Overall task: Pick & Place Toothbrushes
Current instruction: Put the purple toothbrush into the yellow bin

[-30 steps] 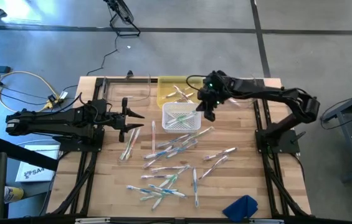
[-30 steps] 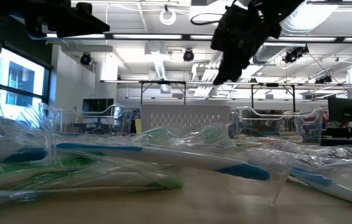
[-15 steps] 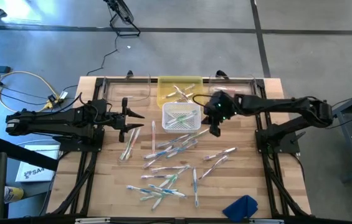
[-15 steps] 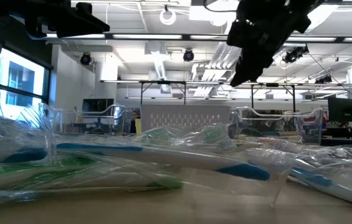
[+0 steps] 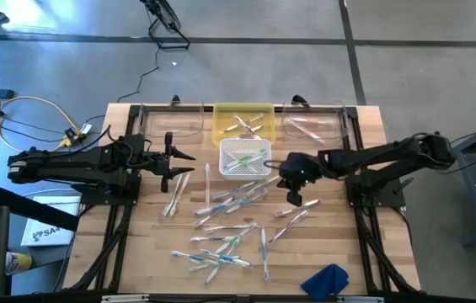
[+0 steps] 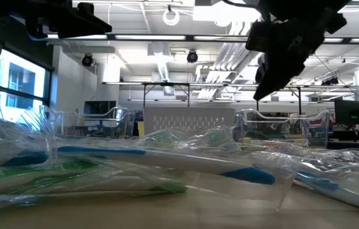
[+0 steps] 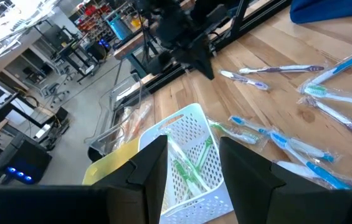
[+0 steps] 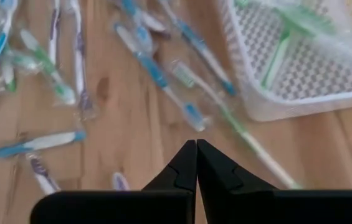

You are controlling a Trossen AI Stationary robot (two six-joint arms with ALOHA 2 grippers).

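Many wrapped toothbrushes [image 5: 229, 206] lie scattered flat on the wooden table, white with blue, green or purple accents [image 8: 157, 74]. A white mesh basket [image 5: 244, 159] holds green ones [image 7: 188, 168]. My right gripper [image 5: 295, 200] is shut with nothing in it. It hangs above the table just right of the basket, over loose toothbrushes [image 8: 195, 158], and shows high in the low view [image 6: 265, 92]. My left gripper [image 5: 189, 164] waits open and level left of the basket, with nothing between its fingers [image 7: 191, 171].
A yellow bin [image 5: 239, 122] with toothbrushes stands behind the basket, flanked by two clear bins [image 5: 170, 124] [image 5: 313, 126]. A blue cloth [image 5: 326, 279] lies at the near right corner. Dark frame rails run along both sides of the table.
My right gripper has swung from the basket's far right corner toward the table's near edge and sunk a little, staying shut. It is now beside the basket's near right corner, over the loose toothbrushes. Nothing on the table has moved.
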